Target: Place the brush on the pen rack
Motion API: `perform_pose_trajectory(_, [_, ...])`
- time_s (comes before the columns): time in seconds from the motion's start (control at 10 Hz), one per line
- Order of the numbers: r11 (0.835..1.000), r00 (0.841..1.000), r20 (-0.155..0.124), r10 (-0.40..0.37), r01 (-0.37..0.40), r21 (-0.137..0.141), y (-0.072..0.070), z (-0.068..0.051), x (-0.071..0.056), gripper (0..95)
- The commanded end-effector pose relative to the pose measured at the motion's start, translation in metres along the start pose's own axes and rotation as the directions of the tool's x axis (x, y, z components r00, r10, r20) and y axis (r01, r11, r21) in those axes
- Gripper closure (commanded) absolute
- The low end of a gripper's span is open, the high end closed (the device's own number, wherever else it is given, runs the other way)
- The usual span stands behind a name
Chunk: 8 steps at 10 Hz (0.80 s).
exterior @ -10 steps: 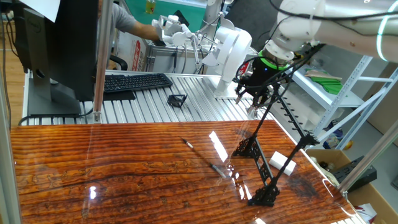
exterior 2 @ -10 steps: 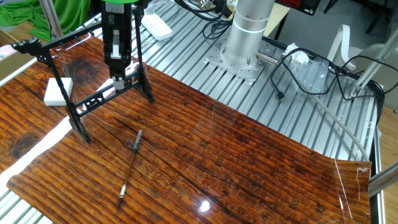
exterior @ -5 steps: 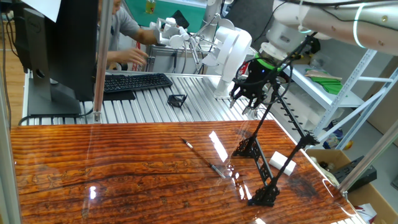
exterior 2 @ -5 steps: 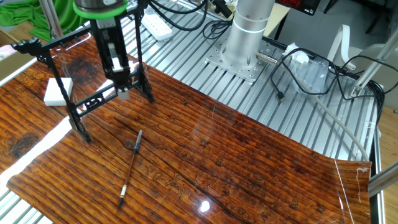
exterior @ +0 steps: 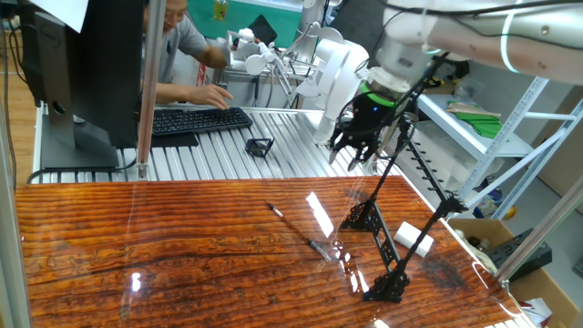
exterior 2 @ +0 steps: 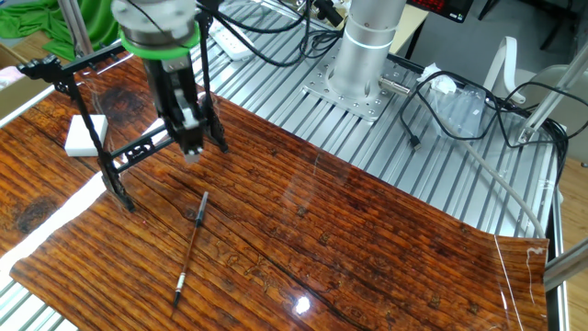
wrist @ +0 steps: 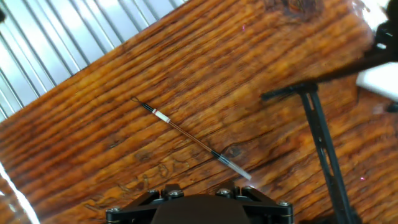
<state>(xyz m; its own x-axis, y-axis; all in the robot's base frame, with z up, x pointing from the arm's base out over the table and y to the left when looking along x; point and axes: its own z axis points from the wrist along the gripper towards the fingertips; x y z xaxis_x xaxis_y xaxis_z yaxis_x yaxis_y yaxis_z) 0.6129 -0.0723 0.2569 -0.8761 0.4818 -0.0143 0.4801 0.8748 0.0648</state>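
The brush (exterior: 297,230) is a thin dark stick that lies flat on the wooden tabletop. It also shows in the other fixed view (exterior 2: 193,244) and in the hand view (wrist: 186,135), with its pale end toward the lower right. The pen rack (exterior: 365,217) is a tall black frame of slanted rods on lattice feet, standing to the right of the brush (exterior 2: 138,150) (wrist: 320,137). My gripper (exterior: 355,157) hangs above the table beside the rack's upper end, apart from the brush. It holds nothing and its fingers look spread.
A white block (exterior: 412,239) lies behind the rack (exterior 2: 85,135). A small black wire frame (exterior: 260,146) and a keyboard (exterior: 196,118) sit on the slatted metal surface, where a person works. The arm's base (exterior 2: 363,55) stands beyond the wood.
My gripper has come down a little and turned, still beside the rack's upper rods. The brush and the rack have not moved.
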Motion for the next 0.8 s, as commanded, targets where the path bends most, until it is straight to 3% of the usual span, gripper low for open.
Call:
perform_pose_trajectory(0.1, [0.998, 0.998, -0.015, -0.054, 0.054, 0.021, 0.001, 0.005, 0.004, 57.0])
perform_pose_trajectory(0.5, [0.995, 0.995, -0.040, -0.090, 0.092, 0.030, 0.001, 0.021, 0.005, 57.0])
perform_pose_trajectory(0.8, [0.995, 0.995, -0.043, -0.089, 0.090, 0.036, 0.003, 0.023, 0.006, 57.0])
